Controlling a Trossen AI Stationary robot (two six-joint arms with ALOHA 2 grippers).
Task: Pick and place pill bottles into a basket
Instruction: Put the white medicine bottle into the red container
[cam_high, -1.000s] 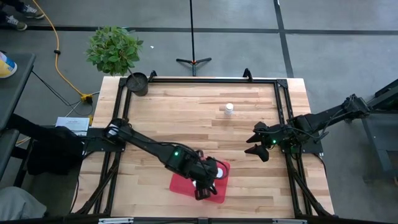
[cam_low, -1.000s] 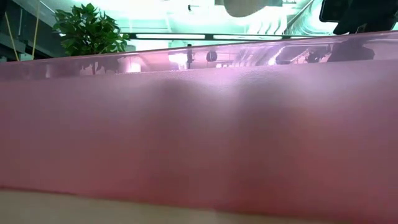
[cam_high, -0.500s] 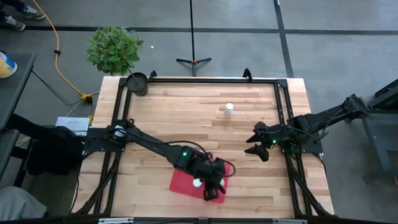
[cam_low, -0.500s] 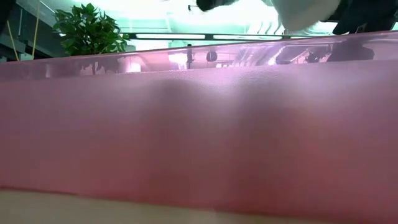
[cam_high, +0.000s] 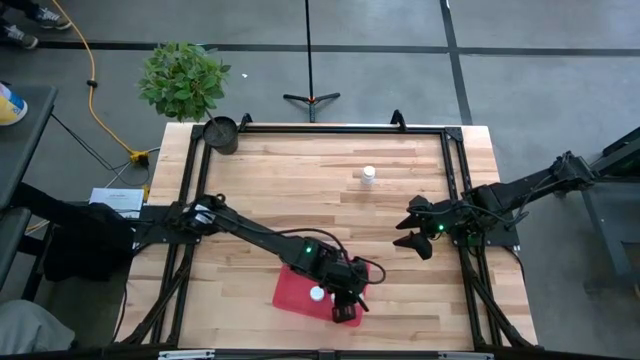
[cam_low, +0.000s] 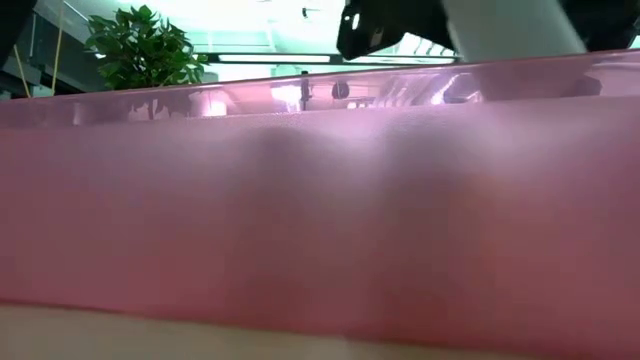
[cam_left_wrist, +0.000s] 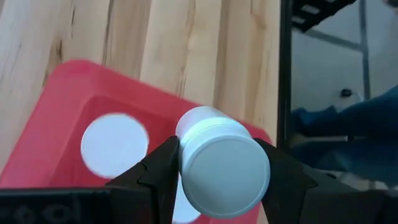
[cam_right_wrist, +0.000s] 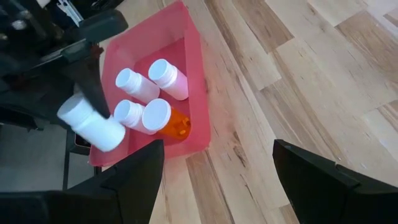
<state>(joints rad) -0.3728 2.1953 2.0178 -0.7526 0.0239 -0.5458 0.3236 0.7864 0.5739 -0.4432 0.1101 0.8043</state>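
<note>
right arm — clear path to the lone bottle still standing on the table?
Probably yes. The right gripper, open and empty, hangs over bare wood near the table's right side, and the bottle stands alone farther back with nothing between them. The left gripper is busy over the red tray, holding another bottle.

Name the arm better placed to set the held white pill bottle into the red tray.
Left. The left gripper already clamps the white-capped pill bottle above the red tray; the right gripper, open and empty, waits off to the side.
</note>
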